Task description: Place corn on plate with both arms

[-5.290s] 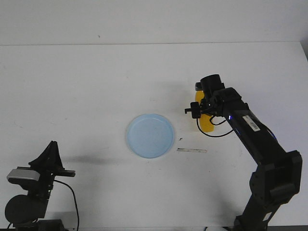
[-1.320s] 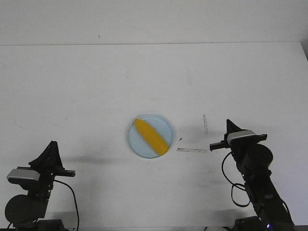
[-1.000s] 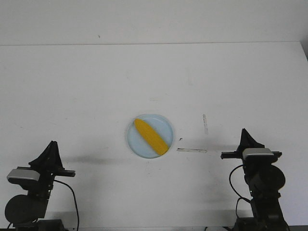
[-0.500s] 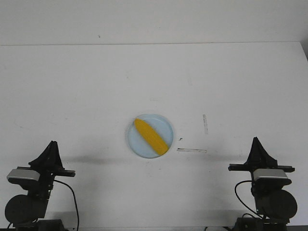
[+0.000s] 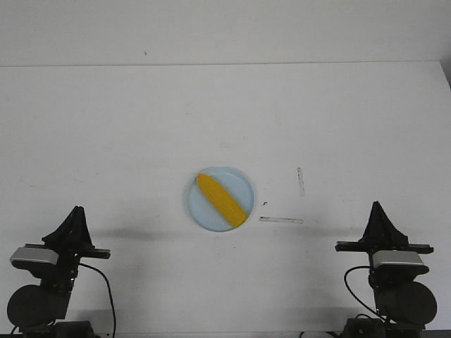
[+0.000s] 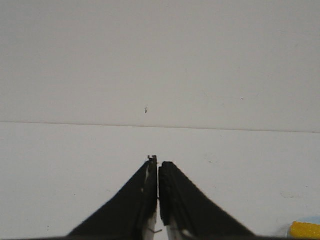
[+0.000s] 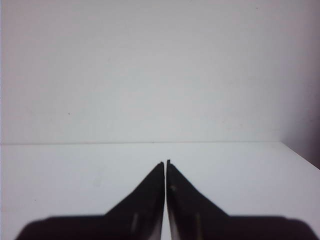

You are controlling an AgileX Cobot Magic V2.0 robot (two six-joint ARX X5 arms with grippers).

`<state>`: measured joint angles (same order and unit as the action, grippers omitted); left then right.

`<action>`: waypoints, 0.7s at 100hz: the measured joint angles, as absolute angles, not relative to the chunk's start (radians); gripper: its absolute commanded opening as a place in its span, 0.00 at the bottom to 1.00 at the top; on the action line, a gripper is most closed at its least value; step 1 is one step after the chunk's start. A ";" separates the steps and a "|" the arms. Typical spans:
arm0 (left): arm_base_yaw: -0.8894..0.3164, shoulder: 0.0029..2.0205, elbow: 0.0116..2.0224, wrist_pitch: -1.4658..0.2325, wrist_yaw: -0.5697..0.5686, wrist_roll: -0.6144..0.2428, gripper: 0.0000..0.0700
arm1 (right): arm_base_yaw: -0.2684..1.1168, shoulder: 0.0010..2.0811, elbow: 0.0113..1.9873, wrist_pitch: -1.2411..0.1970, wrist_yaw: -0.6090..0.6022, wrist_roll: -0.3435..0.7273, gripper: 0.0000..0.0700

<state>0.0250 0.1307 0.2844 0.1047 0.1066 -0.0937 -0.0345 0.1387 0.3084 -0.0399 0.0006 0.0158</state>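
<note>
The yellow corn lies diagonally on the pale blue plate in the middle of the table. A sliver of the corn and plate shows at the edge of the left wrist view. My left gripper sits folded back at the near left corner, shut and empty. My right gripper is folded back at the near right corner, also shut with nothing in it. Both grippers are far from the plate.
Two thin tape strips lie on the white table to the right of the plate. The table's far edge meets a white wall.
The right arm carried the corn from the table's right side onto the plate, let it go, and drew back to the near right corner. The left arm stayed still.
</note>
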 measured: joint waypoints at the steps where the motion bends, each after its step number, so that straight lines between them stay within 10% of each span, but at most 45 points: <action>1: 0.025 0.131 0.284 0.105 0.107 -0.094 0.00 | -0.035 0.139 0.308 -0.040 0.001 0.016 0.01; 70: 0.024 0.122 0.273 0.105 0.028 -0.088 0.00 | -0.035 0.139 0.308 -0.040 0.001 0.016 0.01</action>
